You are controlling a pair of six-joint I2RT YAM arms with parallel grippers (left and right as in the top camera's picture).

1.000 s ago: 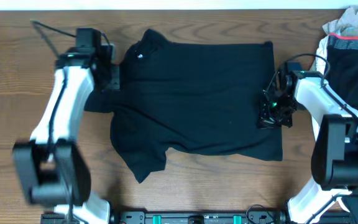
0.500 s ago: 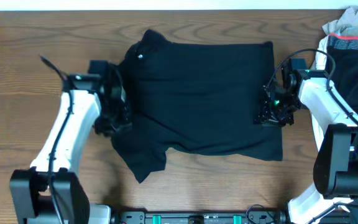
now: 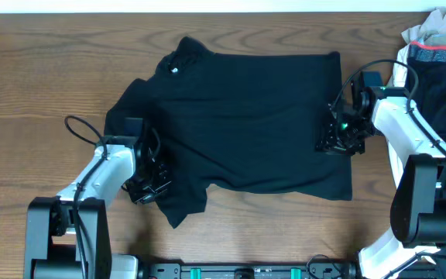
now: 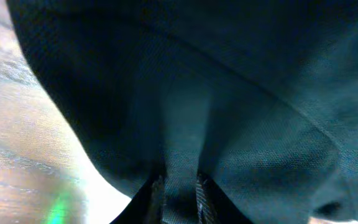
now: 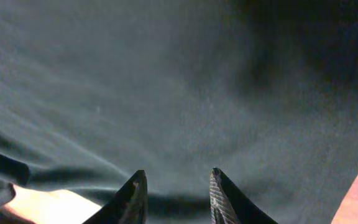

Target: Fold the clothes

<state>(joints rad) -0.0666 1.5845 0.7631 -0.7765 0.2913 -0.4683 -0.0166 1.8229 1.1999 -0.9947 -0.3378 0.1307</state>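
Observation:
The clothes (image 3: pixel 246 116) are a black T-shirt lying spread on the wooden table, with a small white logo (image 3: pixel 175 70) near its collar at the far left. My left gripper (image 3: pixel 152 184) sits at the shirt's near-left edge. In the left wrist view this gripper (image 4: pixel 179 194) is closing on the black fabric (image 4: pixel 241 93), which is not yet pinched between its fingers. My right gripper (image 3: pixel 333 143) rests over the shirt's right edge. Seen from the right wrist, its jaws (image 5: pixel 176 186) stand apart above the cloth (image 5: pixel 166 81), holding nothing.
A heap of other garments (image 3: pixel 436 70), dark with a red stripe and some white cloth, lies at the far right edge behind the right arm. Bare wooden tabletop (image 3: pixel 37 93) surrounds the shirt on the left and near sides.
My left arm swung from the far-left sleeve down to the shirt's near-left edge and is closing on the fabric. The right gripper opened and barely moved.

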